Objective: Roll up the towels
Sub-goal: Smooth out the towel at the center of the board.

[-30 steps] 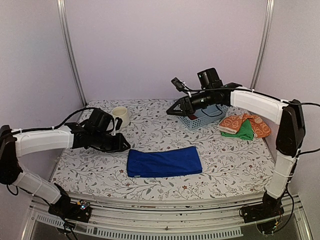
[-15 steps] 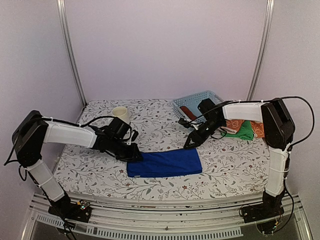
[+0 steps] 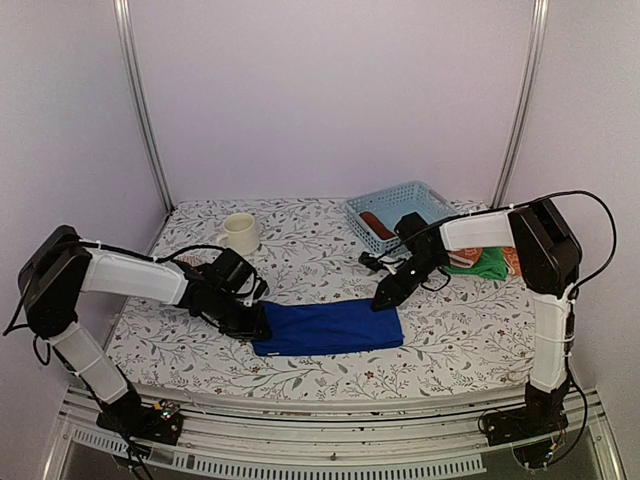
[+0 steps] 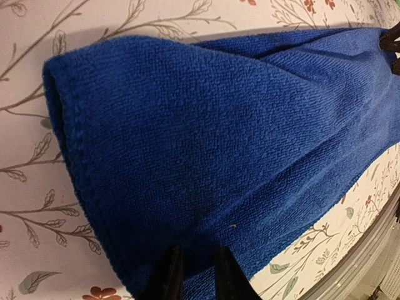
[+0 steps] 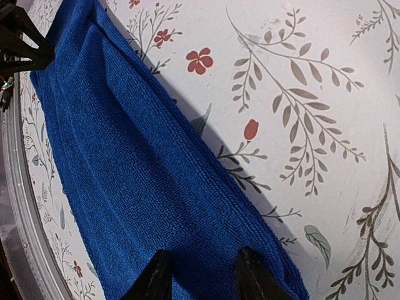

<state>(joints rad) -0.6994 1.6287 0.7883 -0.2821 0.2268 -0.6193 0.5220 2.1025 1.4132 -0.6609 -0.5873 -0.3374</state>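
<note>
The blue towel (image 3: 328, 327) lies flat and folded on the flowery table cloth (image 3: 300, 225), in the lower middle of the top view. No part of it is rolled yet.

The left gripper (image 4: 199, 275) is at the towel's left end. Its two fingers are close together over the cloth, and I cannot tell if they pinch any of it. The right gripper (image 5: 201, 275) is at the towel's upper right corner. Its fingers are spread apart, with blue cloth showing between them, and it holds nothing.

Here is what might go wrong. The towel has layers, so a gripper that grabs only the top one may pull the fold open. If one end moves faster than the other, the roll may come out crooked and fat on one side. The cloth is soft, so a push may only slide it or bunch it up. It also lies near the bottom edge of the table, and a hard push that way might send it off.
</note>
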